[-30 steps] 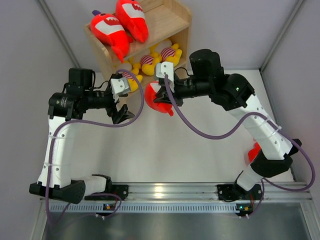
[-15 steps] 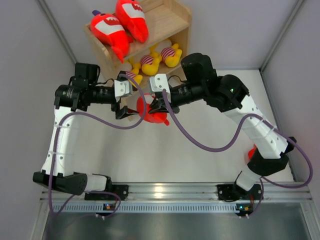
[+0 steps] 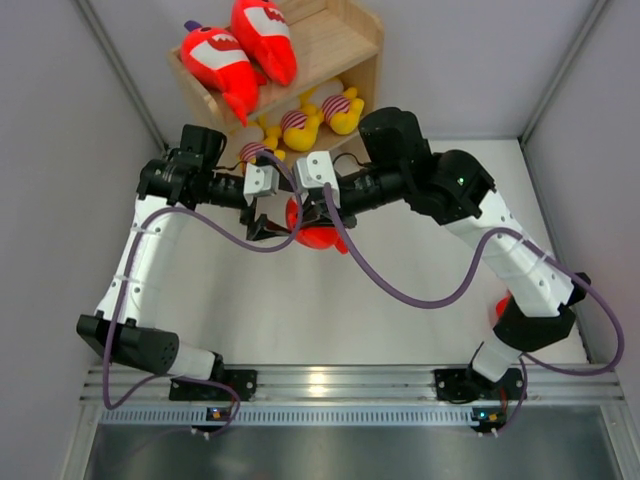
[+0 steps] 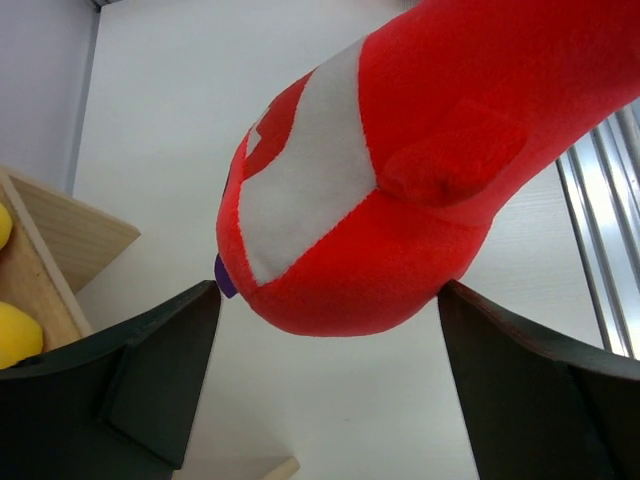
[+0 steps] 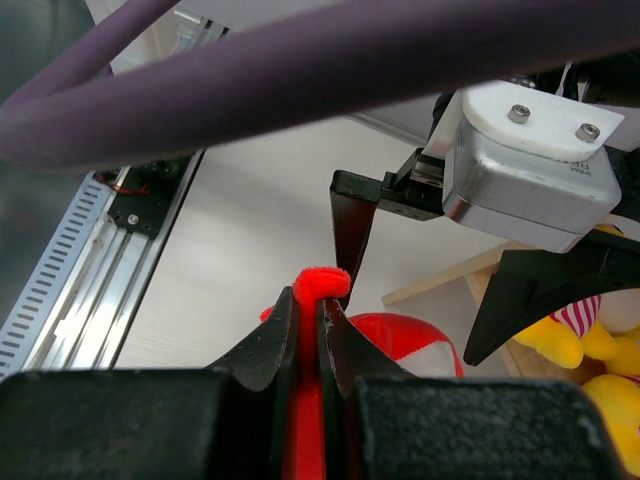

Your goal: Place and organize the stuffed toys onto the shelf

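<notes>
My right end effector (image 5: pixel 308 300) pinches a red shark (image 3: pixel 320 236) in the air before the shelf (image 3: pixel 340 45), my left end effector (image 3: pixel 265 225) wide beside it; two sharks (image 3: pixel 215 60) and three yellow toys (image 3: pixel 300 122) are already shelved, this one pending.

The shark (image 4: pixel 420 180) is red with a white patch and a purple tip. The shelf (image 3: pixel 340 40) is pale wood. On it are two red, white-mouthed sharks (image 3: pixel 215 60); inside it are yellow plushes (image 3: pixel 298 122) in red-white stripes. The cable (image 5: pixel 300 60) is purple.

Bright even light, soft shadows; glare on rail (image 3: pixel 318 379); wrist-view foreground cable (image 5: pixel 300 60) blurred
</notes>
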`<state>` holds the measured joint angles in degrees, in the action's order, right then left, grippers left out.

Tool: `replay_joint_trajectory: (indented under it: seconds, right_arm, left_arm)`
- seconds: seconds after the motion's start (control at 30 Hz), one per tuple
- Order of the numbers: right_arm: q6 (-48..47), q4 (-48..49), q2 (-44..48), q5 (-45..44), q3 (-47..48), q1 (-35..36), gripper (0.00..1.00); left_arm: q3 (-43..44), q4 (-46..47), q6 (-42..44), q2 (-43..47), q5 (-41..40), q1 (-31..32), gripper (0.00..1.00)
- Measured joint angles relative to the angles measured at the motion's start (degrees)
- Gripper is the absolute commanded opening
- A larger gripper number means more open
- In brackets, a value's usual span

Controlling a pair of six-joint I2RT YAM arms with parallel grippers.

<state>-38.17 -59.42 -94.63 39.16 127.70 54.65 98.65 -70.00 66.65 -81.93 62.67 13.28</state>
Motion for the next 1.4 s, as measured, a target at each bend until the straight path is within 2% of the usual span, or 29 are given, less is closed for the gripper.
replay_joint_trajectory:
  seconds: [0.03,0.13,0.2,0.23,0.4,0.43,0.47,0.53,0.57,0.67,0.87,1.13,1.3,1.4]
  right_arm:
    - [-0.1,0.0,-0.2,0.0,0.1,0.0,0.00]
    - [-0.4,0.0,-0.5,-0.1,0.3,0.0,0.00]
    - [-0.5,0.0,-0.6,-0.1,0.3,0.0,0.00]
    - [-0.5,0.0,-0.6,-0.1,0.3,0.0,0.00]
    - [-0.5,0.3,-0.4,-0.4,0.0,0.1,0.02]
    - [-0.1,1.2,0.2,-0.8,-1.2,0.1,0.08]
    - [0.8,2.5,1.1,-1.2,-3.0,0.1,0.33]
    - [3.7,5.6,3.6,-3.7,-8.3,0.1,0.53]
    - [5.0,8.5,5.4,-6.2,-12.0,0.1,0.68]
    - [10.5,15.4,10.0,-13.7,-21.9,-0.1,0.80]
    - [25.7,23.9,14.4,-21.7,-31.8,-1.7,0.90]
    - [51.6,31.2,19.6,-24.6,-36.5,-5.3,0.90]
    - [63.2,37.6,23.5,-26.5,-40.3,-8.3,0.89]
    - [69.2,40.6,21.5,-26.4,-41.1,-8.7,0.92]
  left_arm:
    - [0.0,0.0,0.0,-0.2,0.5,0.4,0.85]
    - [0.0,0.0,0.0,-0.7,1.4,1.1,0.62]
    - [0.0,0.0,-0.5,-0.9,1.8,1.5,0.10]
    - [0.0,0.0,-1.0,-0.9,2.1,1.8,0.00]
    - [-0.2,0.2,-3.0,-0.9,3.5,2.5,0.00]
    - [-0.4,0.2,-3.6,-0.8,3.4,2.5,0.00]
    - [-0.6,0.2,-4.1,-0.8,3.2,2.5,0.00]
    - [-1.5,0.1,-5.0,-0.5,1.7,2.5,0.00]
    - [-1.8,0.1,-5.4,-0.4,0.4,2.6,0.00]
    - [-1.9,0.1,-5.8,-0.3,-4.0,2.6,0.00]
    - [-2.3,0.1,-3.8,1.6,-12.6,2.6,0.00]
    - [-3.2,0.1,4.1,4.4,-20.6,2.6,0.00]
    - [-3.6,0.0,7.6,4.5,-23.7,2.6,0.00]
    - [-3.6,0.0,8.8,4.6,-24.7,2.6,0.00]
